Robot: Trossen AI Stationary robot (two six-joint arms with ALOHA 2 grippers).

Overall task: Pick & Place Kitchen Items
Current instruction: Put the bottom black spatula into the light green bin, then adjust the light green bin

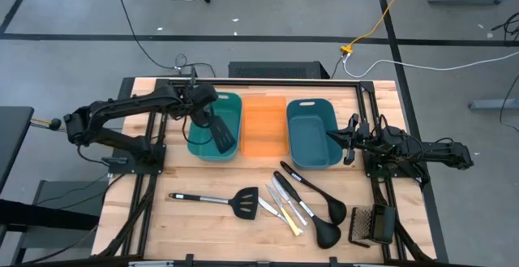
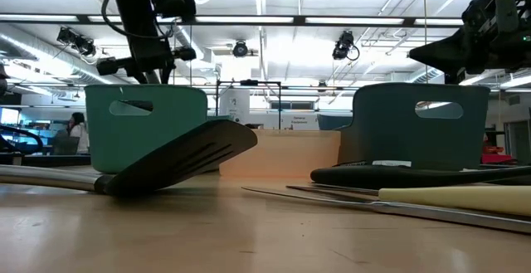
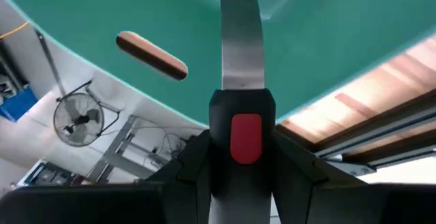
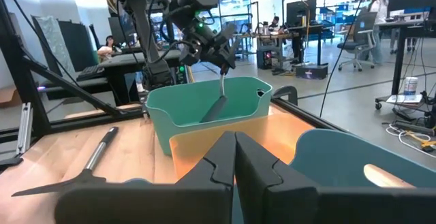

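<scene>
My left gripper is over the teal tub and is shut on a black slotted spatula whose head is down inside the tub. A second spatula lies flat on the table at the near left. Small knives and two black ladles lie near the middle. My right gripper is shut and empty, at the right rim of the blue tub. My left gripper pinches the spatula's black handle end, by its red insert, between its two fingers. The fingers come from above, slanting down, and lie along the handle. The steel shaft runs down into the teal tub. The tub wall hides whether the head touches the floor.
An orange tub stands between the teal and blue tubs. A black rack-like object sits at the near right corner. Bare wood lies at the near left of the table. People and desks show in the room beyond.
</scene>
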